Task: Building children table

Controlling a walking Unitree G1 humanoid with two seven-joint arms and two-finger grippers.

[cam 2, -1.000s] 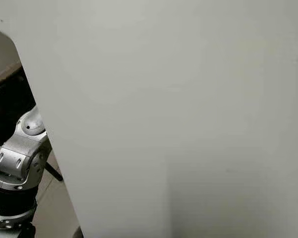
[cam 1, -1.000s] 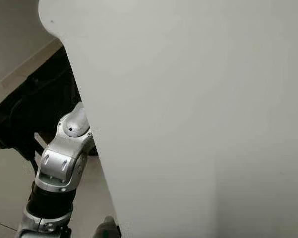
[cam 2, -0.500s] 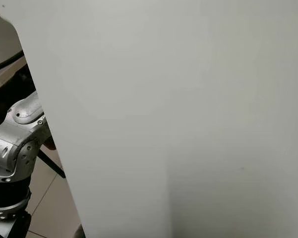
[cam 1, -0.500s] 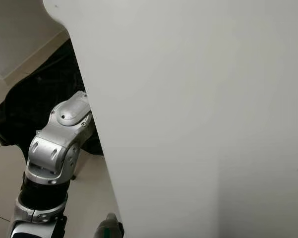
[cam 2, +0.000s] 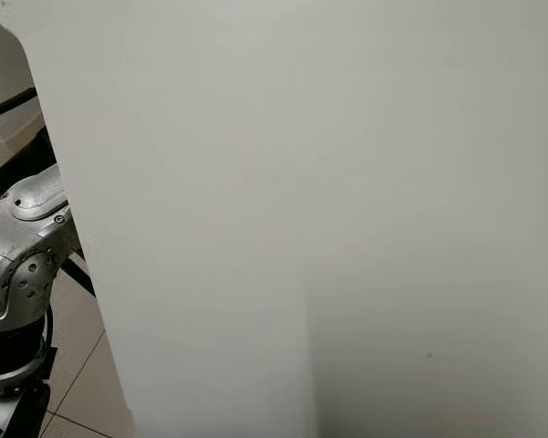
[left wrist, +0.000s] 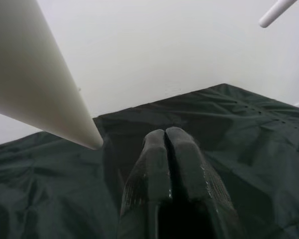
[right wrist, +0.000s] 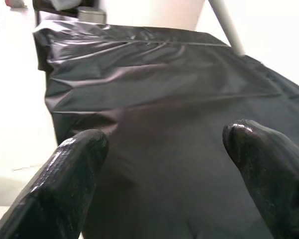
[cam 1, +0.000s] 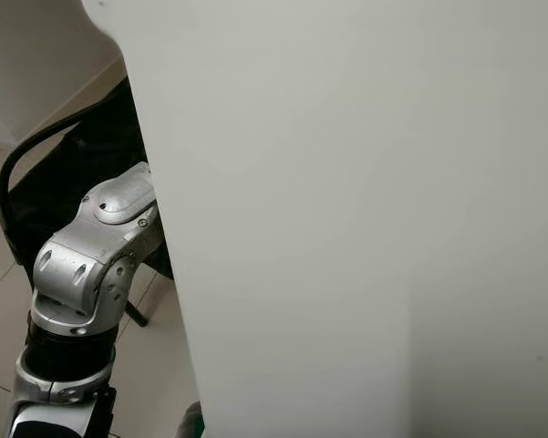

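A large white tabletop panel (cam 1: 346,219) stands close in front of my head, with a rounded corner at its top left. My silver left arm (cam 1: 87,265) rises beside its left edge. In the left wrist view my left gripper (left wrist: 165,133) is shut with nothing between its fingers, above black fabric (left wrist: 239,124). A white tapered table leg (left wrist: 35,84) points down next to it, and another white leg (left wrist: 277,11) shows in the corner. My right gripper (right wrist: 166,139) is open over the same black fabric (right wrist: 154,89), near a white leg (right wrist: 226,25).
A black tube frame (cam 1: 18,160) with dark fabric stands behind my left arm. Pale floor tiles (cam 1: 0,301) lie below it, and a light wall (cam 1: 27,55) runs behind. The panel hides everything to the right.
The view has shifted a little. My left arm's elbow sits further left and higher in the picture, and the black tube frame behind it has come into sight.
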